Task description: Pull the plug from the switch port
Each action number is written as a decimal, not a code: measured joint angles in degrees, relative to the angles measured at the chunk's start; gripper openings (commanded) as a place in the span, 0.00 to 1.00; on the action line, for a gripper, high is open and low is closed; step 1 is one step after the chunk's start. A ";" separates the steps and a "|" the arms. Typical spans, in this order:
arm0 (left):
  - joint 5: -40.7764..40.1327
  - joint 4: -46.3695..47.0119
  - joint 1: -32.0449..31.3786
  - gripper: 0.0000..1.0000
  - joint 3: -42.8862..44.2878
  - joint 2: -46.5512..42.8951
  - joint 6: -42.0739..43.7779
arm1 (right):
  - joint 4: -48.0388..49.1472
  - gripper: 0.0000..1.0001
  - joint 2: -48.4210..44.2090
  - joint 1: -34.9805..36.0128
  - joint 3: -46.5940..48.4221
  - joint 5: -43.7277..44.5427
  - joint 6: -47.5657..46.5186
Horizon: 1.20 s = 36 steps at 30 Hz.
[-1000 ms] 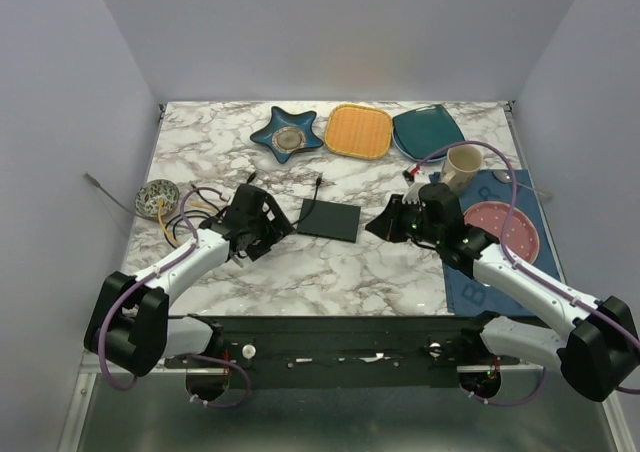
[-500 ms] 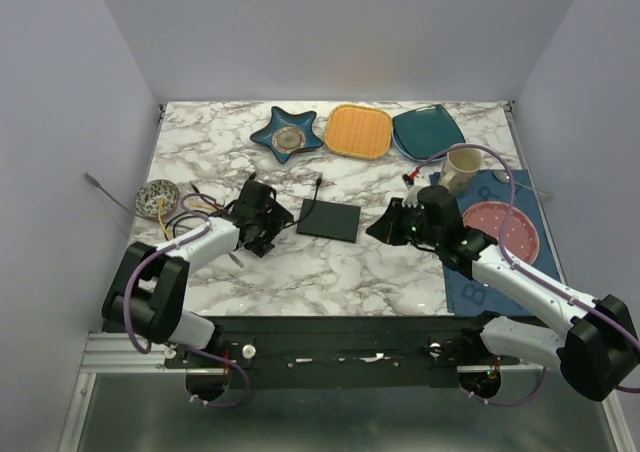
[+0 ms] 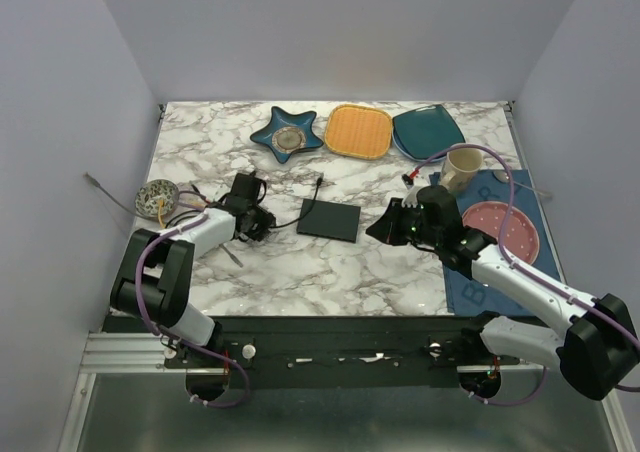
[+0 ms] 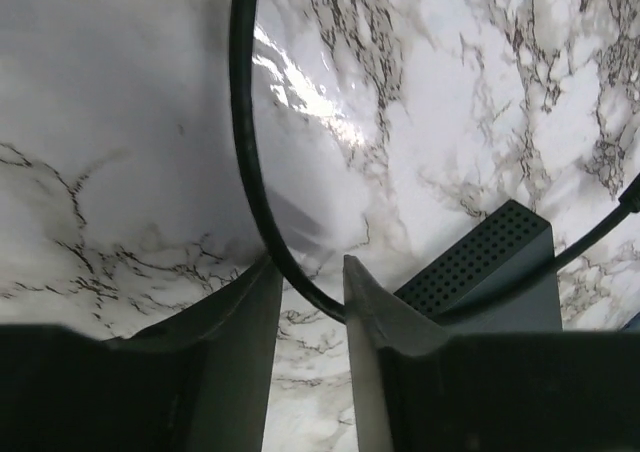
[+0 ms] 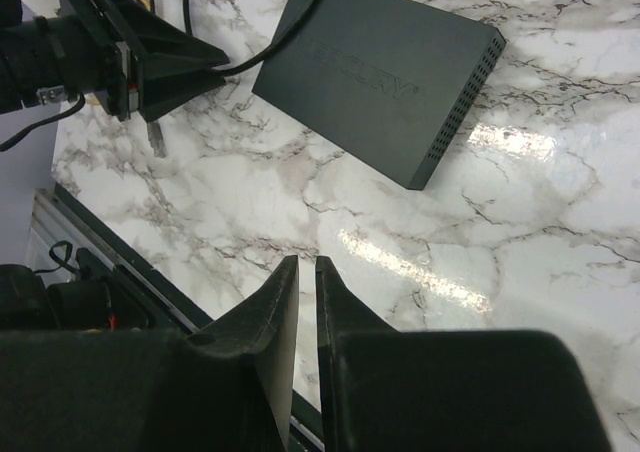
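The switch point(image 3: 330, 219) is a flat black box lying in the middle of the marble table, with a perforated side point(image 4: 490, 272) and a plain top point(image 5: 380, 67). A black cable point(image 3: 285, 222) runs from behind it across its far left corner towards my left gripper point(image 3: 260, 222). The plug itself is too small to make out. In the left wrist view the cable point(image 4: 245, 142) crosses slantwise between the tips of the left gripper point(image 4: 305, 267), whose jaws stand wider than the cable. My right gripper point(image 3: 378, 230) hovers just right of the switch. Its fingers point(image 5: 307, 262) are almost together over bare marble, holding nothing.
At the back stand a blue star dish point(image 3: 287, 132), an orange plate point(image 3: 358, 132) and a teal plate point(image 3: 428, 130). A cup point(image 3: 462, 167) and a pink plate point(image 3: 500, 227) on a blue mat are at the right. A small bowl point(image 3: 157, 196) and tangled wires point(image 3: 190, 207) lie at the left.
The left arm has swung its gripper a little left and back onto the cable, and its jaws have narrowed from wide open. The right arm and the switch have not moved.
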 measured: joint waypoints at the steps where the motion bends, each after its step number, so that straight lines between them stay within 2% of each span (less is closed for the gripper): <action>1: 0.02 -0.02 0.74 0.25 0.00 0.07 0.24 | 0.00 0.20 0.02 0.00 0.00 0.00 0.00; 2: 0.07 0.04 1.29 0.19 0.00 0.07 0.42 | 0.00 0.20 0.11 0.00 0.00 0.00 0.00; 3: 0.07 0.11 1.86 0.09 0.00 0.07 0.74 | 0.00 0.20 0.13 0.00 0.00 0.00 0.00; 5: 0.15 0.17 2.82 0.00 0.00 0.09 1.22 | 0.00 0.20 0.22 0.00 0.00 -0.02 0.00; 10: 1.57 0.09 3.67 0.00 0.02 0.22 2.67 | 0.00 0.20 0.24 0.00 0.00 0.00 0.00; 14: 1.97 -3.54 5.16 0.00 2.21 -1.77 4.70 | 0.00 0.20 -0.02 0.00 -0.42 0.09 0.00; 18: 1.16 -7.93 9.42 0.00 7.69 -7.21 7.34 | -0.02 0.20 -0.11 0.00 -0.87 0.31 0.02; 21: 0.17 -10.95 16.24 0.00 16.39 -12.61 9.38 | -0.02 0.20 -0.11 0.00 -0.87 0.33 0.02; 22: -0.28 -11.56 18.51 0.04 18.49 -13.62 10.01 | -0.02 0.20 -0.11 0.00 -0.87 0.33 0.02; 23: -0.94 -12.33 20.85 0.11 20.44 -14.47 10.73 | -0.02 0.20 -0.11 0.00 -0.87 0.33 0.02; 24: -1.68 -13.18 23.02 0.30 21.70 -14.93 11.39 | -0.02 0.20 -0.11 0.00 -0.87 0.31 0.02; 26: -3.15 -16.02 26.97 0.48 23.32 -15.08 13.03 | 0.00 0.20 -0.11 0.00 -0.87 0.31 0.00; 27: -3.67 -17.05 28.26 0.67 23.37 -14.84 13.20 | 0.00 0.20 -0.11 0.00 -0.87 0.31 0.00; 30: -3.56 -19.71 32.26 0.90 21.16 -13.05 15.04 | -0.02 0.20 -0.11 0.00 -0.87 0.31 -0.02; 33: -2.93 -21.11 34.01 0.99 17.16 -12.00 15.43 | -0.02 0.20 -0.11 0.00 -0.87 0.31 -0.02; 36: -1.77 -22.62 34.14 0.99 15.13 -11.82 16.00 | 0.00 0.20 -0.07 0.00 -0.87 0.31 -0.04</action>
